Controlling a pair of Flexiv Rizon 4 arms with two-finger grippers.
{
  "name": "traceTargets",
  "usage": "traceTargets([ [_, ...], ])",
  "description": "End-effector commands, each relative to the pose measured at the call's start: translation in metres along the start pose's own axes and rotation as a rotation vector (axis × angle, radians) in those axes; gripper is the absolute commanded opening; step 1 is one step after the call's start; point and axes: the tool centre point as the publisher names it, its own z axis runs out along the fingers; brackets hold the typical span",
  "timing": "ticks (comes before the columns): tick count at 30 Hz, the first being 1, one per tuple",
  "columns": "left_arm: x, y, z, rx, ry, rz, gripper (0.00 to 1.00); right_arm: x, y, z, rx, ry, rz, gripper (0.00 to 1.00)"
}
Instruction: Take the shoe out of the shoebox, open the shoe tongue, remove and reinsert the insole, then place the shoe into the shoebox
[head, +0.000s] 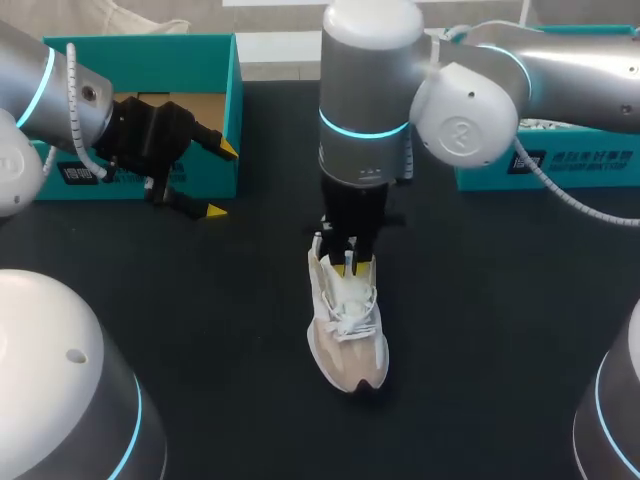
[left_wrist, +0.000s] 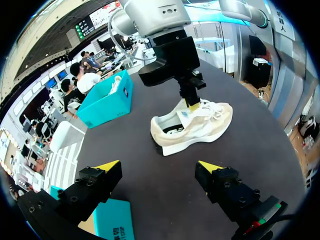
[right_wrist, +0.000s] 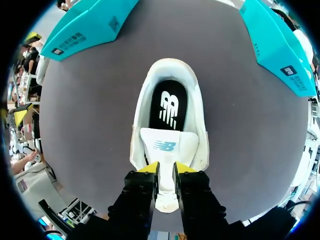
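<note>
A white and beige shoe (head: 345, 330) lies on the dark table, toe toward the near edge. My right gripper (head: 347, 262) comes straight down on the shoe's opening. Seen from the right wrist, its yellow-tipped fingers (right_wrist: 150, 169) stand close together with the white tongue (right_wrist: 165, 145) between them. Ahead of the tongue, the black insole (right_wrist: 169, 105) shows inside the shoe (right_wrist: 142, 115). My left gripper (head: 220, 180) hangs wide open and holding nothing in front of the teal shoebox (head: 228, 110). From its wrist, the left gripper (left_wrist: 159, 167) faces the shoe (left_wrist: 192, 127) and the right gripper (left_wrist: 190, 102) from a distance.
A second teal box (head: 545, 165) stands at the back right, under my right arm. The two boxes (right_wrist: 85, 25) (right_wrist: 277, 45) flank the shoe's heel end in the right wrist view. Bare dark tabletop (head: 480, 330) surrounds the shoe.
</note>
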Motion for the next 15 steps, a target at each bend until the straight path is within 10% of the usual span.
traceTargets([
  [1, 0.0, 0.0, 0.0, -0.004, 0.001, 0.001, 1.0, -0.003, 0.006, 0.011, 0.002, 0.027, -0.009, 0.22],
  [10, 0.0, 0.0, 0.0, -0.004, 0.001, 0.001, 1.0, -0.018, 0.008, -0.027, -0.082, 0.001, -0.201, 0.43],
  [14, 0.0, 0.0, 0.0, -0.004, 0.001, 0.001, 1.0, -0.019, 0.028, -0.056, -0.063, -0.094, -0.518, 1.0],
  [15, 0.0, 0.0, 0.0, -0.004, 0.001, 0.001, 1.0, -0.017, 0.035, -0.062, -0.045, -0.139, -0.587, 1.0],
])
